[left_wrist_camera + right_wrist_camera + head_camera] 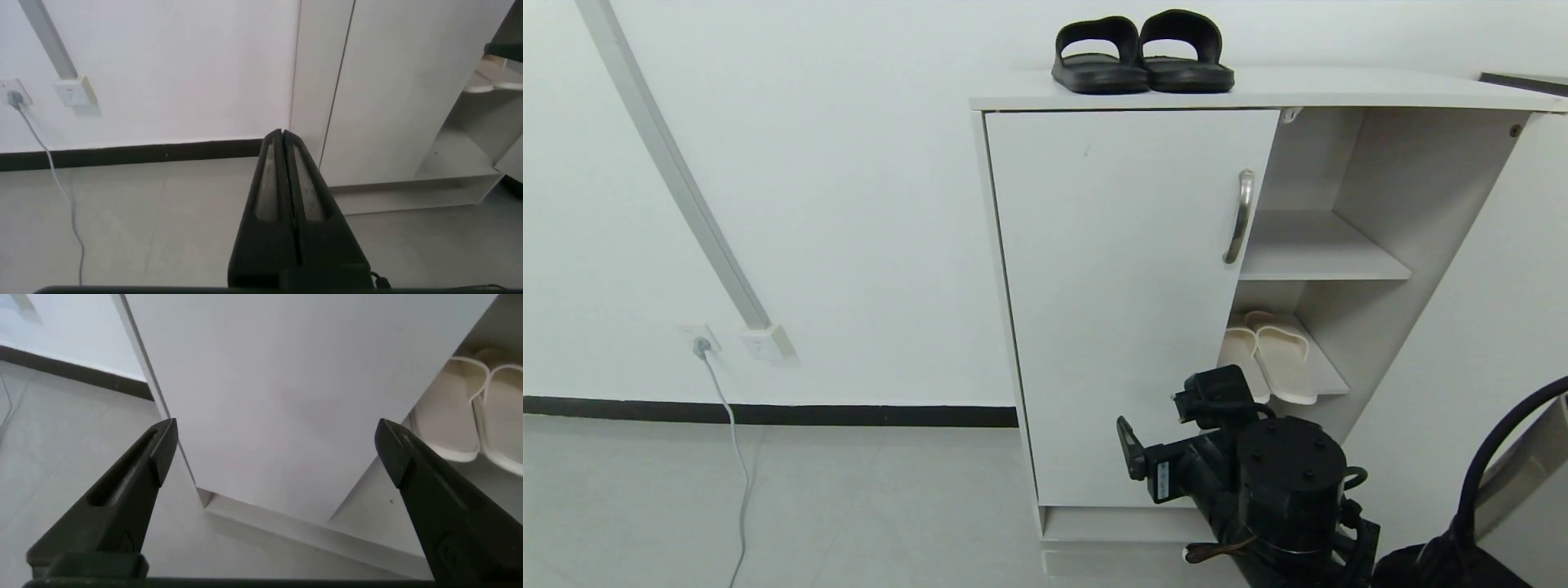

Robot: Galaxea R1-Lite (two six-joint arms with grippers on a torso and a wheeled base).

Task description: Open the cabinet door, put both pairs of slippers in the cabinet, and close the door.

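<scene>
We found the cabinet with its right half standing open and its left door shut, the handle untouched; that opening was what the task needed first, so we judged the door step done. The white slippers lay side by side on the cabinet's lower shelf, toes inward, set toward the front edge where an arm could reach; we counted that pair as stowed. The black slippers sat on top of the cabinet, above the shut door, touching each other and not yet inside; the bare upper shelf within the cabinet looked to us the likely place for them.

The right gripper hung low before the cabinet, facing the lower part of the shut door, its fingers spread wide and holding nothing; we judged it free for the black pair, which would call for a high reach. The left gripper was pressed together and empty, low over the floor off the cabinet's shut side; we took it to be parked clear of the opening.
</scene>
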